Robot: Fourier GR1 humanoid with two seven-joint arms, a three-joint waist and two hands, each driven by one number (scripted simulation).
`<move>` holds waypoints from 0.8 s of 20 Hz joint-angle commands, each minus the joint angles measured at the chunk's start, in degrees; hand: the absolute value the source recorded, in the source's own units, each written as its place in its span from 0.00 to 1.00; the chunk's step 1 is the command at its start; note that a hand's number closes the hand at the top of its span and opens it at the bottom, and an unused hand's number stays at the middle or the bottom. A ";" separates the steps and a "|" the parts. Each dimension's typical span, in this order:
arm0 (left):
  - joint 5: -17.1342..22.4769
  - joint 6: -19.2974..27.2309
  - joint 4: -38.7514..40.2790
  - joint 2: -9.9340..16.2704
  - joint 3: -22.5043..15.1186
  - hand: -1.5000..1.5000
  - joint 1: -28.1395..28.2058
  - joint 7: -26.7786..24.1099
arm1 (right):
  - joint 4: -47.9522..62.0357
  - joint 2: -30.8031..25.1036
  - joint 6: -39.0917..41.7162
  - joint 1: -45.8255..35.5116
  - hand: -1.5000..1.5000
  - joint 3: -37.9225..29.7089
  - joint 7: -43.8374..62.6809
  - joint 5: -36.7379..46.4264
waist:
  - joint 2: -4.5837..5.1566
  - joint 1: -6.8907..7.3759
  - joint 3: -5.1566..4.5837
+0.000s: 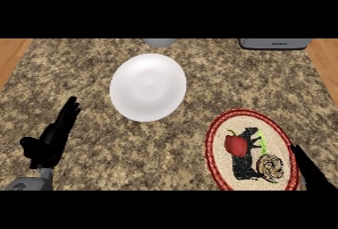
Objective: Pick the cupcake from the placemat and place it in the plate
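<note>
Granite-patterned counter [198,89] across the whole view, with wooden strips at the far left and far right edges. White plate [148,87] at centre left, bare, well apart from the placemat. Round placemat [221,134] with red rim at lower right, printed with a red apple and black shapes. Left hand [52,136] at lower left, resting over the counter, fingers straight and together, pointing up the view, thumb out to the side; nothing held. Right hand [310,172] at the lower right edge, only partly in view, dark fingers extended alongside the placemat's right rim, not closed on anything. Cupcake [271,166] on the placemat, in its lower right part, swirled brown top visible, just beside the right hand's fingers; contact between them cannot be told. Grey appliance [274,43] at the top right edge, cut off. Pale round object [160,42] at the top edge, mostly out of view.
</note>
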 commanded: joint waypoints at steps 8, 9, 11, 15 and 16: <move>-3.62 -3.00 1.70 -2.74 2.92 0.50 0.84 -2.83 | 12.52 3.21 4.05 -6.31 0.00 -2.70 -2.43 2.00 | -0.04 -0.02 0.04; -4.50 -0.39 -3.94 -3.22 1.54 0.50 1.23 2.51 | 9.56 3.39 9.23 -10.24 0.00 -2.58 3.68 1.17 | -0.06 0.17 0.05; -3.84 -3.94 -2.42 -1.99 4.38 0.50 2.20 0.05 | 11.92 4.18 6.01 -5.96 0.00 -2.83 -1.00 2.91 | -0.08 -0.04 0.04; -4.41 -3.52 -5.45 -1.93 4.27 0.50 2.84 3.10 | 20.02 7.84 2.05 -10.08 0.00 0.73 0.63 10.36 | -0.08 0.25 0.06; -4.65 -5.21 0.52 -2.98 5.69 0.50 -0.14 0.26 | 20.41 3.89 6.80 -12.66 0.00 -6.74 -2.69 3.67 | -0.02 -0.03 0.04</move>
